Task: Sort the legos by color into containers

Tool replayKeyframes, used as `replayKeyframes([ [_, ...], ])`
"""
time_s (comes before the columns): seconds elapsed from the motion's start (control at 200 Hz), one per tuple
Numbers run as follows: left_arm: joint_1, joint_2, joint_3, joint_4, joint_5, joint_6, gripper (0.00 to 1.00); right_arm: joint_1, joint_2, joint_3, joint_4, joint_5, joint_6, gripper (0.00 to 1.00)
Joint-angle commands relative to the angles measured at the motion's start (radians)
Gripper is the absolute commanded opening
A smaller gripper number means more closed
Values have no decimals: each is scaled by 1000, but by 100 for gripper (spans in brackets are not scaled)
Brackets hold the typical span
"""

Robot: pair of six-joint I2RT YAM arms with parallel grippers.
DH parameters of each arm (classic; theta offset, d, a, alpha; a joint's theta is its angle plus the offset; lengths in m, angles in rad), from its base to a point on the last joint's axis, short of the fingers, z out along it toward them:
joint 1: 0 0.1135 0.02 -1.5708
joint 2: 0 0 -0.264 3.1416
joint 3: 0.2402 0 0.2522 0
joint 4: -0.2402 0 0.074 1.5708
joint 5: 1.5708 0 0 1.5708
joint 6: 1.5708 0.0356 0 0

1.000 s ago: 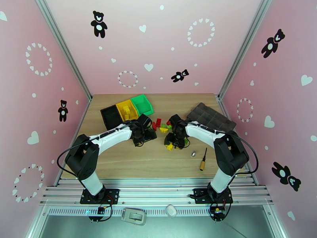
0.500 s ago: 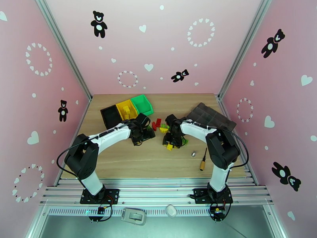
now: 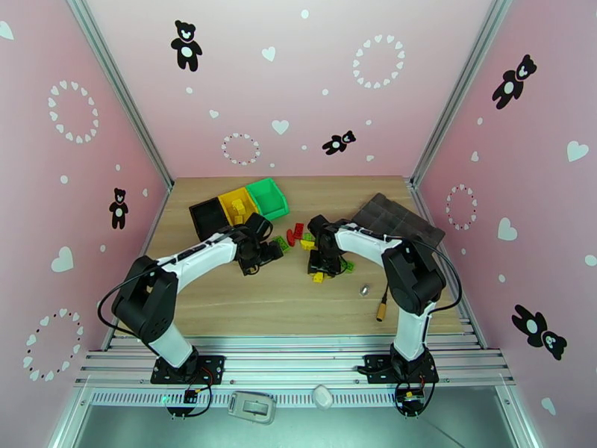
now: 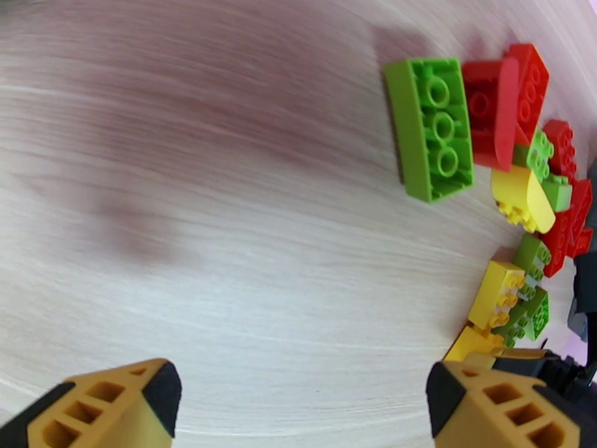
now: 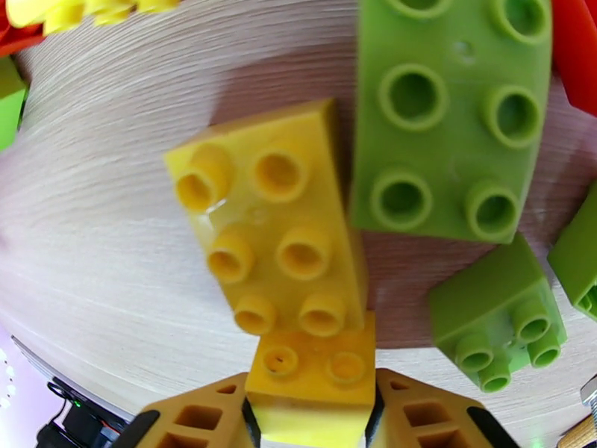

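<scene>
Top view, containers point(image 3: 209, 218): black, yellow and green, joined in a row, far-left on the worktop point(image 3: 283, 308).
Top view, legos point(image 3: 304, 239): mixed pile mid-worktop, right of the containers, between both hands.
Top view, left hand point(image 3: 274, 249): low, just left of the pile.
Top view, right hand point(image 3: 322, 269): down at the pile's near edge.
Left wrist, left hand: fingers point(image 4: 112, 401) spread wide over bare wood, nothing between them; long green brick point(image 4: 433, 136) ahead, beside red ones.
Right wrist, right hand: pinching a small yellow brick point(image 5: 310, 367) that butts against a larger yellow brick point(image 5: 272, 225).
</scene>
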Motion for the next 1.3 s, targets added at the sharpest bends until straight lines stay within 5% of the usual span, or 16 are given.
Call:
replayKeyframes([
  [0.0, 38, -73, -15, 8, 9, -10, 92, 13, -29, 34, -22, -26, -15, 34],
  [0.42, 270, -251, -124, 157, 114, -63, 93, 32, 115, 314, 76, -277, -2, 31],
  [0.746, 443, -274, -146, 151, 223, -59, 94, 32, 418, 780, 113, -423, 93, 31],
  [0.936, 468, -268, -156, 160, 236, -56, 94, 33, 633, 1075, 270, -518, 278, 33],
  [1.111, 468, -271, -158, 156, 232, -61, 94, 38, 850, 1415, 482, -550, 505, 57],
  [1.296, 469, -306, -155, 148, 204, -65, 94, 33, 860, 1440, 521, -549, 514, 63],
])
